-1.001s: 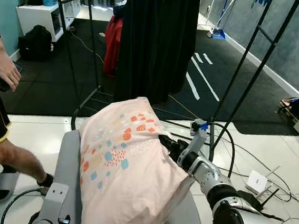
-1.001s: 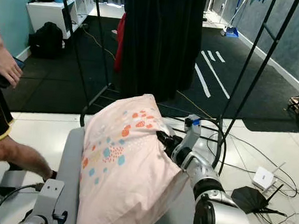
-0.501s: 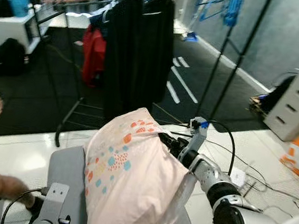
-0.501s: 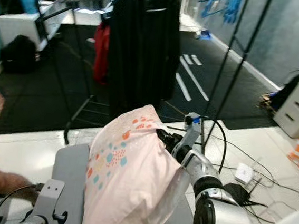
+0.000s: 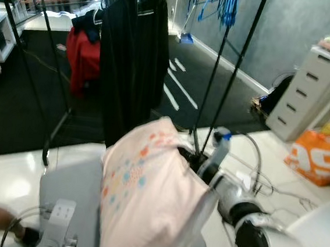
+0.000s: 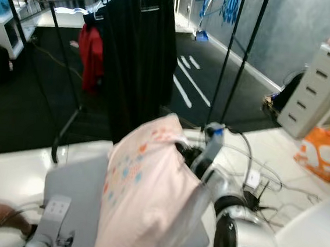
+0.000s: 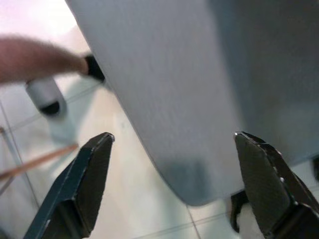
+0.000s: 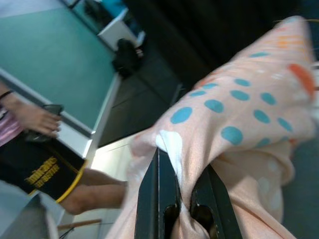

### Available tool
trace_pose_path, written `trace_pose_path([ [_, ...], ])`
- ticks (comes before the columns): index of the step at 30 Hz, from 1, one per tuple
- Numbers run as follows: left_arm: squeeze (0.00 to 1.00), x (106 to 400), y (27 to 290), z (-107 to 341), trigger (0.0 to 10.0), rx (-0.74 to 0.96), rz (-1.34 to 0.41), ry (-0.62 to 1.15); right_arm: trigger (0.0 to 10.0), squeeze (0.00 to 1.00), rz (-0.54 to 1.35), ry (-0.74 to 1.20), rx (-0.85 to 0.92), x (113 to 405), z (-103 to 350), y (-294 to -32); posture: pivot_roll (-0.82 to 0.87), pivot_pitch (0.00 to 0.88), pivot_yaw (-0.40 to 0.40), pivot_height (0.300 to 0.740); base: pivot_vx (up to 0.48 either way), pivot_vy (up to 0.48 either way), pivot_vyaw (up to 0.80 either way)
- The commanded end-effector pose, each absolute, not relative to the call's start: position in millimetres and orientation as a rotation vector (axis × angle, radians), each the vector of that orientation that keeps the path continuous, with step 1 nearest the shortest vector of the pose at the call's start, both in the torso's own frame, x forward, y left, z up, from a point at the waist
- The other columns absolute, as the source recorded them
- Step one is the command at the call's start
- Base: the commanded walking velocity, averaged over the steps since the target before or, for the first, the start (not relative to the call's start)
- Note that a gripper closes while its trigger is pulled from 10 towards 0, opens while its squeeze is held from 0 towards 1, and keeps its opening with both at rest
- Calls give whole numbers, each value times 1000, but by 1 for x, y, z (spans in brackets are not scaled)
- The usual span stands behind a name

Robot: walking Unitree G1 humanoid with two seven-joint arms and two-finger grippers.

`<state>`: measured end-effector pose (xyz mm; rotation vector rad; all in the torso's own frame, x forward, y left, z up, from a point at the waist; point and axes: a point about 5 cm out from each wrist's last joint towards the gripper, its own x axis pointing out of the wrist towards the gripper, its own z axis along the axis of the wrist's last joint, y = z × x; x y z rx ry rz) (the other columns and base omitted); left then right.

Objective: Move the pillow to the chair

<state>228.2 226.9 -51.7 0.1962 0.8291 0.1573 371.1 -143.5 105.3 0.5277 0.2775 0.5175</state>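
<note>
View has swung right since a second ago: drawers (image 5: 308, 90) and an orange bag (image 5: 319, 159) now show. Pillow (image 5: 146, 192) is held over the grey chair (image 5: 68, 187). Right gripper (image 8: 179, 204) pinched shut on pillow fabric; left gripper (image 7: 179, 186) spread apart over the chair edge. White tile floor (image 5: 8, 172); clothes rack (image 5: 130, 56) just behind.

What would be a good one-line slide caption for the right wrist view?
Right gripper shut on the pink dotted pillow, a person standing behind.

Pillow (image 5: 146, 197) before clothes rack (image 5: 131, 50)
</note>
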Motion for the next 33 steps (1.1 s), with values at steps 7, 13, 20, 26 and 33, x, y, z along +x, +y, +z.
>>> trace_pose_path([
  [7,0,231,226,-50,10000,204,141,810,10000,0,391,226,463,377,114,-164,-59,0,-58,740,0,0,-418],
  [13,0,231,224,-50,10000,207,133,807,10000,0,315,233,453,377,112,-174,-63,0,-56,740,0,0,-756],
  [20,0,232,224,-50,10000,212,121,804,10000,0,244,238,430,378,112,-183,-68,3,-55,740,0,0,-756],
  [26,0,232,223,-50,10000,210,108,805,10000,0,205,222,418,380,117,-190,-72,0,-53,740,0,0,-756],
  [33,0,230,221,-51,10000,206,101,807,10000,0,213,199,407,383,124,-190,-71,0,-57,740,0,0,-756],
])
